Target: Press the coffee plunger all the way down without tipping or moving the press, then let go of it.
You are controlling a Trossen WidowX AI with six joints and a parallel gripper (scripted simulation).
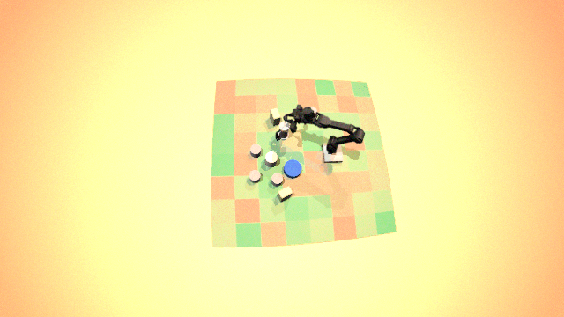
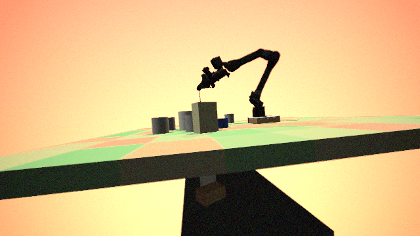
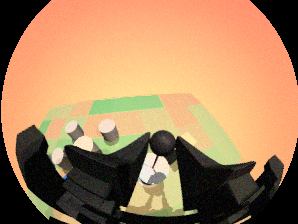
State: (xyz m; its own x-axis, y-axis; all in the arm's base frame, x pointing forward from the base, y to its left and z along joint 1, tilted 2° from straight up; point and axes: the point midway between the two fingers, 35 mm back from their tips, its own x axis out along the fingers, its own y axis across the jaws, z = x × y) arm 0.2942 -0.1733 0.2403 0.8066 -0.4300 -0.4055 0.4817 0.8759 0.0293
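tool (image 3: 160, 156) pinches the plunger knob (image 3: 162, 143); rod seemingly still raised, so next comes a straight downward push.

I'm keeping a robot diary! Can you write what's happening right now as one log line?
phase: grasp made | gripper: shut on plunger knob | plunger rod: raised, not pressed | press: upright

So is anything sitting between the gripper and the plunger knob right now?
Nothing visible does. In the wrist view the gripper is shut on the dark plunger knob, one finger on each side of it.
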